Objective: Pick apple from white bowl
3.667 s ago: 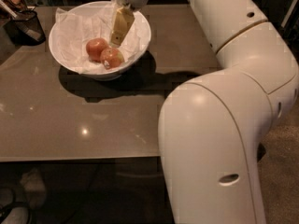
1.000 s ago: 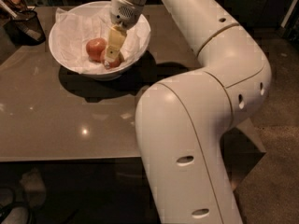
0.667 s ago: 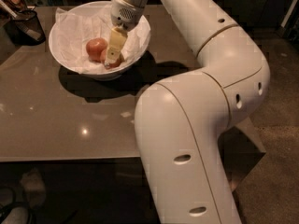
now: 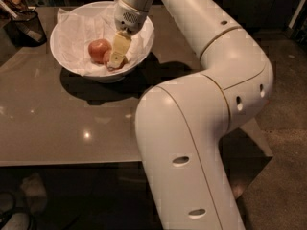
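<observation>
The white bowl [image 4: 72, 30], wide and lined with crumpled white paper, stands on the far left part of the table. Two small red apples lie in it. The left apple [image 4: 98, 49] is evenly red and fully in view. The right apple [image 4: 112, 64] is mostly hidden behind my gripper [image 4: 116, 57], so I cannot make out a sticker on it. My gripper reaches down into the bowl from above and sits right on this right apple, touching or nearly touching it. My arm comes in from the upper right.
A dark mesh cup [image 4: 26, 25] stands at the far left, close to the bowl. The grey-brown table [image 4: 57, 123] has its front edge low in the view. My arm's large white links [image 4: 192, 128] cover the table's right side.
The gripper has come down from above the bowl's middle into the bowl, onto the right apple. Over the last second it has hardly moved. Both apples lie where they were.
</observation>
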